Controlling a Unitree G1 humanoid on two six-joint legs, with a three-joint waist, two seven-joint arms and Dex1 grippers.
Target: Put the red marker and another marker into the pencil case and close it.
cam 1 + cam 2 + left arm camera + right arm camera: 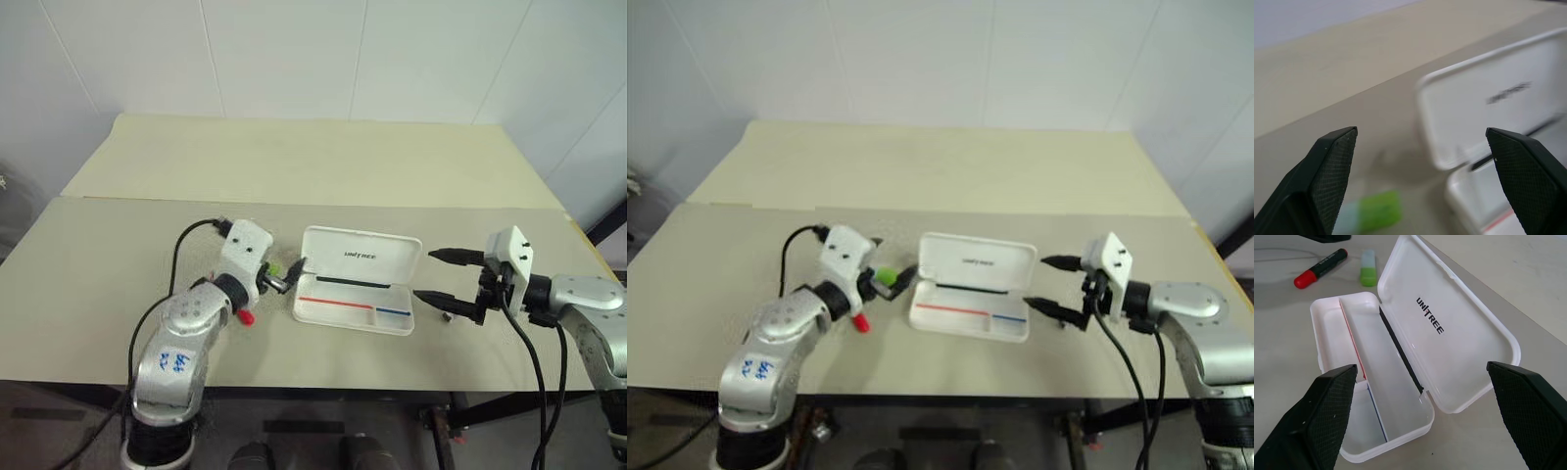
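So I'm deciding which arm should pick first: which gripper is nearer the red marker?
Left. The left gripper hangs right beside the red marker, while the right gripper is beyond the open pencil case.

A: What lies between the right hand [1420,416]'s fingers?

B: The pencil case [1415,357], open on the table [1528,293], lid tipped back with dark lettering, tray empty, red and blue stripe along it.

A: And the fingers?

B: Spread wide, holding nothing. Beyond the case lie the red marker [1320,268] and the green highlighter [1368,268], just apart.
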